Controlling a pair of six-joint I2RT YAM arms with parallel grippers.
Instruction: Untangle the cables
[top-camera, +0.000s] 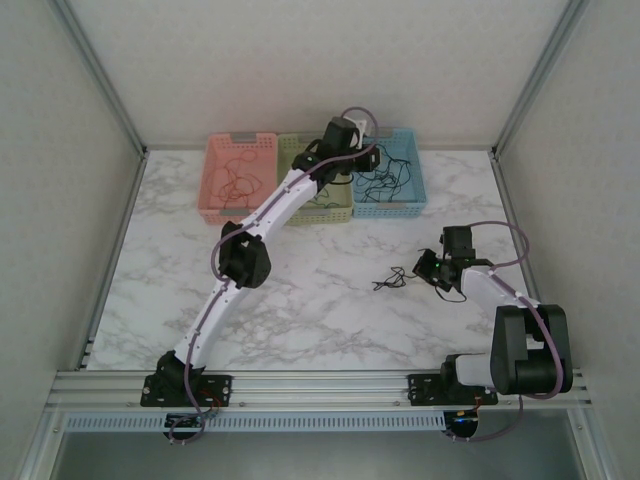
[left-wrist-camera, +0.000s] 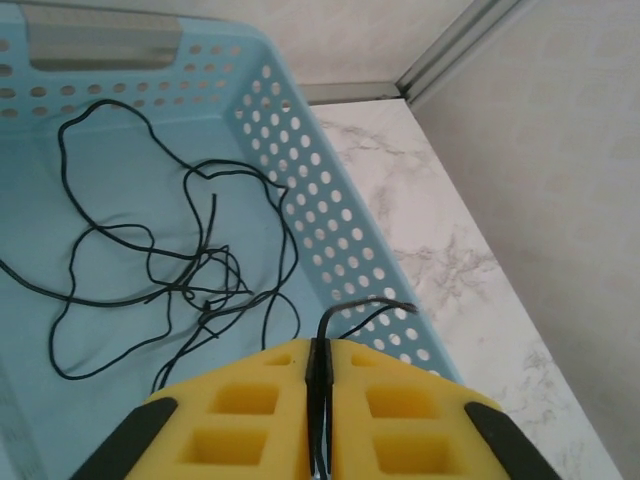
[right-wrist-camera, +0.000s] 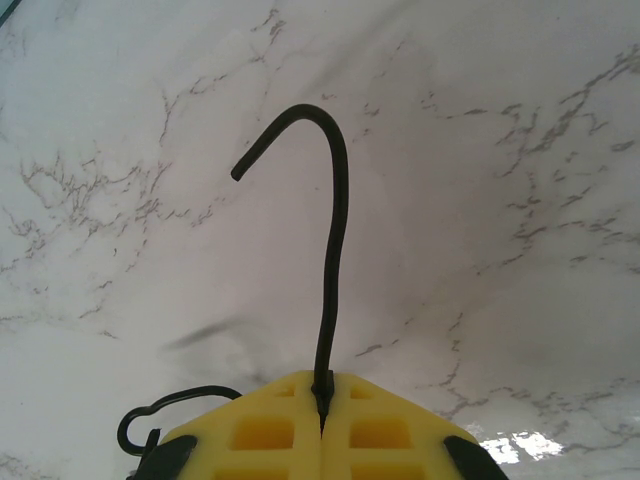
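Observation:
My left gripper (top-camera: 366, 156) (left-wrist-camera: 320, 346) hangs over the left part of the blue basket (top-camera: 407, 190) (left-wrist-camera: 300, 190). Its yellow fingers (left-wrist-camera: 260, 390) are shut on a thin black cable, whose short end (left-wrist-camera: 362, 306) curls out past the fingertips. More loose black cables (left-wrist-camera: 190, 280) lie tangled on the basket floor. On the marble at the right, my right gripper (top-camera: 427, 268) (right-wrist-camera: 322, 384) is shut on another black cable (right-wrist-camera: 333, 250), which rises from the fingertips and hooks to the left. A small black tangle (top-camera: 393, 280) lies just left of that gripper.
Three baskets stand in a row at the back: pink (top-camera: 215, 180) with red-orange wires (top-camera: 238, 180), green (top-camera: 338, 205) partly under my left arm, then blue. The grey cage walls and the metal frame post (left-wrist-camera: 450, 50) are close behind the baskets.

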